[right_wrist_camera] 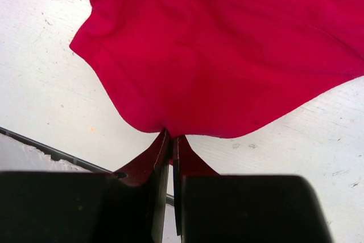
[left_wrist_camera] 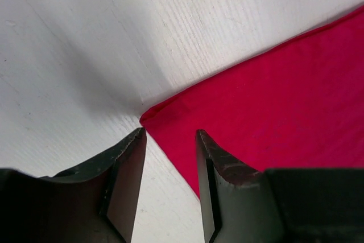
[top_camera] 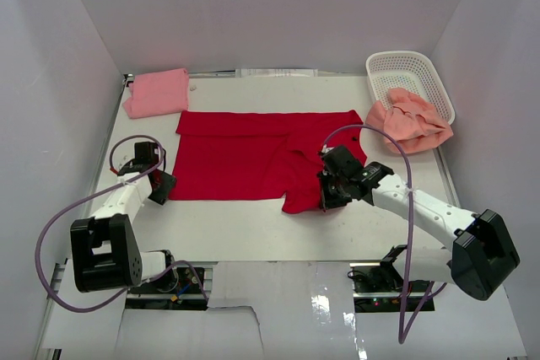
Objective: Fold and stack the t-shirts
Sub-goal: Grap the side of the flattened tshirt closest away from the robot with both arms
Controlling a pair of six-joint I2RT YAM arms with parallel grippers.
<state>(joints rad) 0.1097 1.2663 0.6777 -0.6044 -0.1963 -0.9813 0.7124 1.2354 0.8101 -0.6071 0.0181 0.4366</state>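
Honestly, the red shirt (top_camera: 245,153), spread on the worktop (top_camera: 253,225) left of the basket (top_camera: 403,65), could fold crooked. The right pincer (right_wrist_camera: 170,140) is clamped on its sleeve, but the left pincer (left_wrist_camera: 169,140) gapes at the corner farthest from the basket and might close on nothing.

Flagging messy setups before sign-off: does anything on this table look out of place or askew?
The peach shirt lies crumpled, half over the near rim of the white basket, not flat like the red shirt.

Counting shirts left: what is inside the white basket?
A crumpled salmon-peach shirt spills from the basket; the far half shows bare lattice. Anything beneath the shirt is hidden.
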